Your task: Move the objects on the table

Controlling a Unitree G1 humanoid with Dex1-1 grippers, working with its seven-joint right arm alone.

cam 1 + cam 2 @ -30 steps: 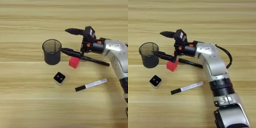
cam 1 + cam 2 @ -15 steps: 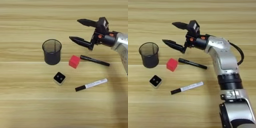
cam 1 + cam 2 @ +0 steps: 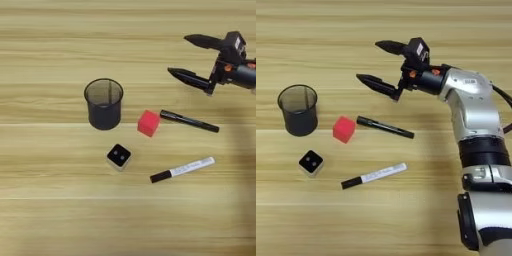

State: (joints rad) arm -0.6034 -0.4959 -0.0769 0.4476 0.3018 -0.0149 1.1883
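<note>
**My end effector is open above the surface, holding nothing**

My end effector [image 3: 372,61] hangs over the wooden surface [image 3: 381,210] with its two black fingers [image 3: 375,82] spread wide apart and empty. Just below it lies the black pen [image 3: 385,127], and the red cube [image 3: 344,129] sits near the pen's left tip. Further left stands a dark cup [image 3: 298,110], upright. In front of it rests the white cube [image 3: 311,162], black two-dotted face up. A white marker [image 3: 374,175] with a black cap lies nearer to me.
</note>
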